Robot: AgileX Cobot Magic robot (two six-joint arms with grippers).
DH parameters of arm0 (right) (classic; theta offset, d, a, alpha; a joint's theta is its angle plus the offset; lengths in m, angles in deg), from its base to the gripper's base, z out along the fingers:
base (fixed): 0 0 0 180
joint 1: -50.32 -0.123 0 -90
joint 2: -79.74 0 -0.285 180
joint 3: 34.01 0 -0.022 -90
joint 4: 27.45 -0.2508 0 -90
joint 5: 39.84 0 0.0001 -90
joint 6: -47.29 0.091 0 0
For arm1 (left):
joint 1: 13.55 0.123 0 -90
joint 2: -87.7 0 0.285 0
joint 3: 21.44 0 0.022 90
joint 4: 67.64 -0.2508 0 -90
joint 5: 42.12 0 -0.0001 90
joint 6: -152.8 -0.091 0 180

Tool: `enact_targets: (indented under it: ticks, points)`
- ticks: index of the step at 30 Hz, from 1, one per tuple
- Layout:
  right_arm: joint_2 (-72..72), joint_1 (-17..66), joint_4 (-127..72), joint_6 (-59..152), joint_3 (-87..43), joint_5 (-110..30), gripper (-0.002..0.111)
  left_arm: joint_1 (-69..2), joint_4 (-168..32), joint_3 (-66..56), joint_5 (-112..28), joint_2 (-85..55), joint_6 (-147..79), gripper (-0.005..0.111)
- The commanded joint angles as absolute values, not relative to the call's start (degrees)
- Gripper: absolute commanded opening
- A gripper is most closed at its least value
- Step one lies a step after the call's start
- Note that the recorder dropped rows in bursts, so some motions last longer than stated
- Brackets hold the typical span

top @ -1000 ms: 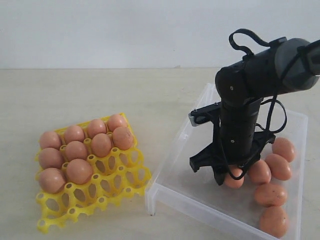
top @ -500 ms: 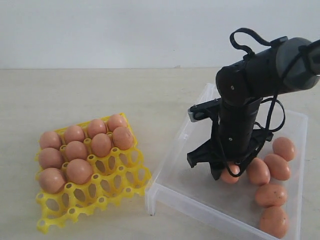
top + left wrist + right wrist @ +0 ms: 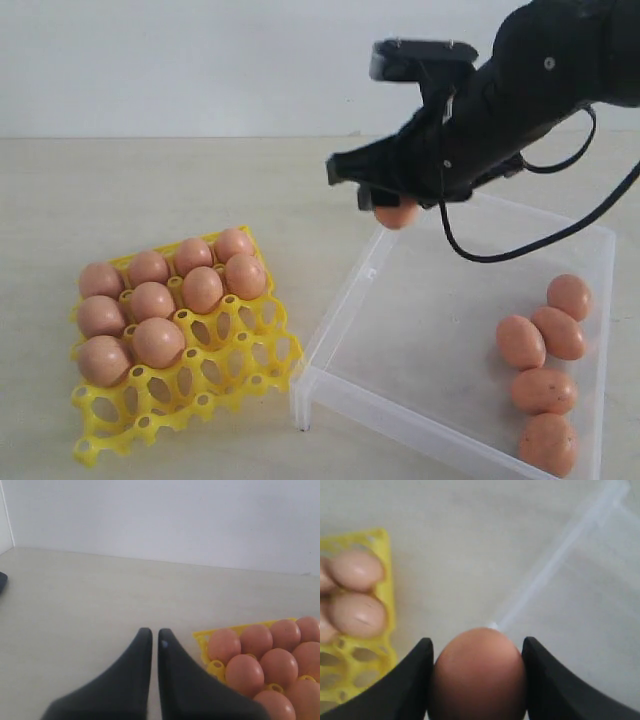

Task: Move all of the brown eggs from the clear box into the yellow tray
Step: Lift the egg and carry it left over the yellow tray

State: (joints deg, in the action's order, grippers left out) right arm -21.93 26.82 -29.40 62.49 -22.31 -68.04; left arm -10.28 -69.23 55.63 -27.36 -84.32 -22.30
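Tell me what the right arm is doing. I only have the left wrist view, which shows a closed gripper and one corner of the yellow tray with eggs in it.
Observer: The right gripper is shut on a brown egg and holds it in the air, about over the left rim of the clear box.
Operator: How many are left in that box?
Observer: It holds five brown eggs, grouped at its right side. The rest of its floor is bare.
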Motion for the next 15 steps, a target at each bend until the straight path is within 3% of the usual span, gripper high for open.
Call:
enact_targets:
  ticks: [1, 7, 15]
  points:
    - [-17.2, 21.1, -29.9, 62.3, -20.0, -51.9, 0.0, -10.1, -69.4, 55.8, -27.6, -84.5, -22.3, 0.004]
    - [-18.2, 10.1, -29.9, 62.2, -14.3, -21.9, 0.0, -10.1, -69.4, 55.8, -27.6, -84.5, -22.3, 0.004]
    - [-26.1, 4.5, -35.9, 64.0, -13.5, -17.5, 0.0, -10.1, -69.4, 55.8, -27.6, -84.5, -22.3, 0.004]
